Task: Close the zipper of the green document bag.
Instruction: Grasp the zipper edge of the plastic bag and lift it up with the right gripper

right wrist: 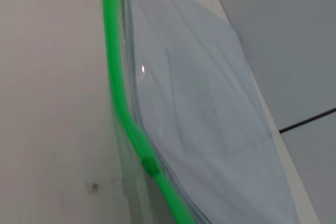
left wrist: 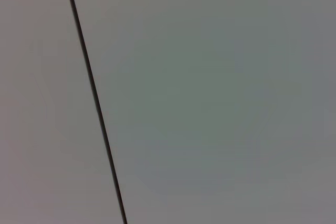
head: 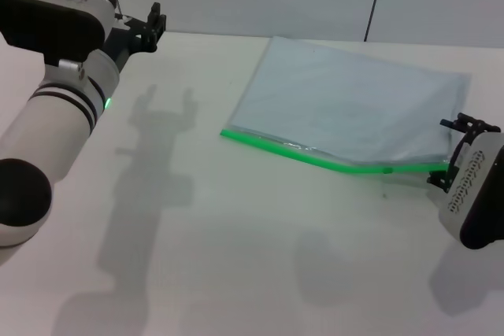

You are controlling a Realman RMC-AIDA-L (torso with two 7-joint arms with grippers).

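Note:
The green document bag [head: 354,104] lies flat on the white table, a pale blue-grey translucent pouch. Its zipper [head: 315,157] runs along the near edge as a bright green strip, with the small slider [head: 386,169] close to the right end. That right end is raised a little off the table. My right gripper [head: 453,155] sits at that end, open at the bag's corner. In the right wrist view the zipper [right wrist: 113,66] runs up the bag [right wrist: 199,108], and the slider [right wrist: 149,166] is close by. My left gripper [head: 151,23] hangs open above the table's far left.
The white table [head: 236,257] stretches in front of the bag. A pale wall stands behind it, crossed by thin dark panel seams.

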